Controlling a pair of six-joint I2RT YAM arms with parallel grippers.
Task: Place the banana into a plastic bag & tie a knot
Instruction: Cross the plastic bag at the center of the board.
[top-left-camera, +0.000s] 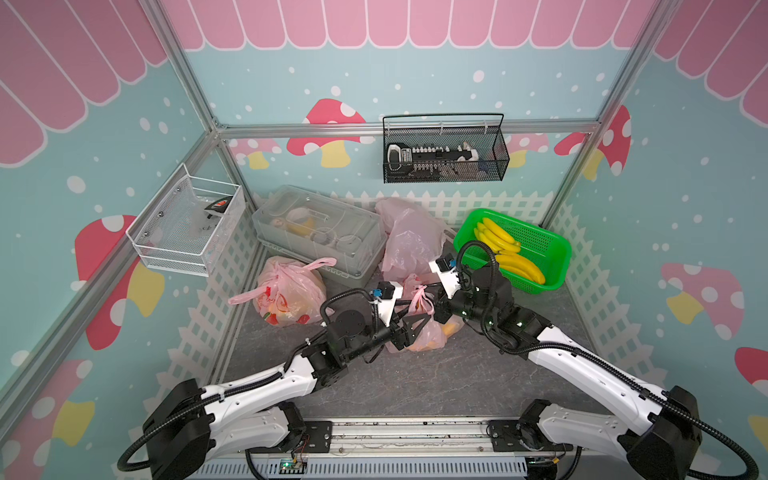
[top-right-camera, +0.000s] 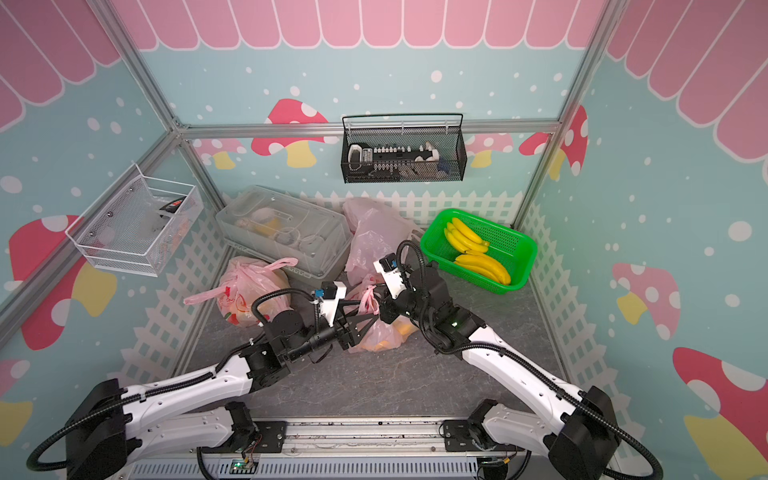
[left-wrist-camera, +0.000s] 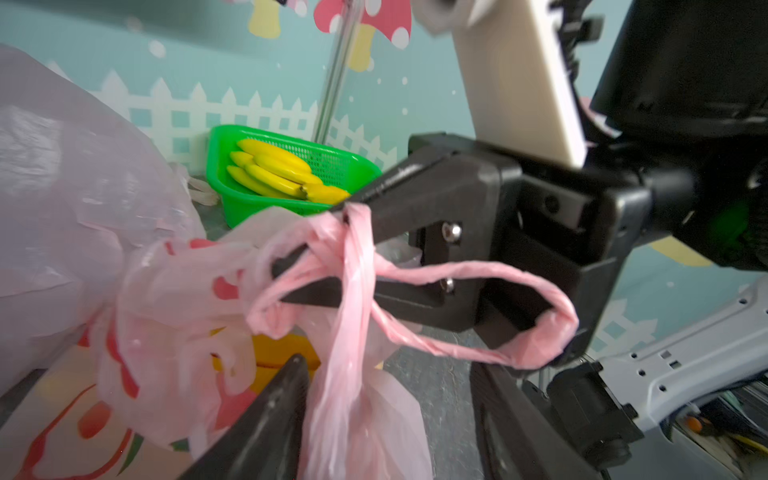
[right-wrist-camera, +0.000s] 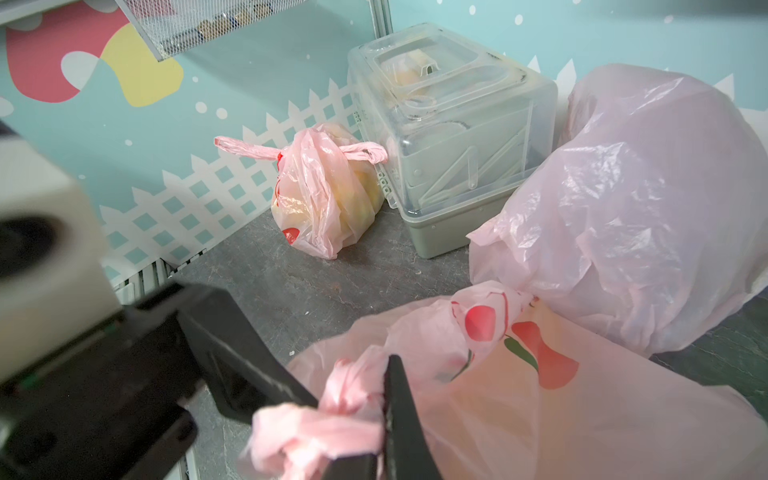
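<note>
The two arms reach in over the grey desk (top-left-camera: 415, 386) and meet at a pink bag (top-left-camera: 436, 337) lying mid-desk. The banana (left-wrist-camera: 278, 351) is inside it and shows yellow through the plastic. The left gripper (top-left-camera: 415, 326) is released: its fingers (left-wrist-camera: 270, 415) stand well apart, and a loose strip of the bag hangs between them. The right gripper (top-left-camera: 433, 296) is clenched on a twisted handle (left-wrist-camera: 469, 266) just above the bag's gathered mouth, where the strands cross.

Farther back on the left sits a knotted bag (top-left-camera: 286, 295). Behind it is a clear lidded box (top-left-camera: 320, 232), with a loose heap of bags (top-left-camera: 409, 241) just beside it. To the right, a green basket (top-left-camera: 557, 259) holds spare bananas (top-left-camera: 503, 241). A white mesh basket (top-left-camera: 187, 224) hangs on the left wall and a black wire basket (top-left-camera: 444, 174) on the back wall.
</note>
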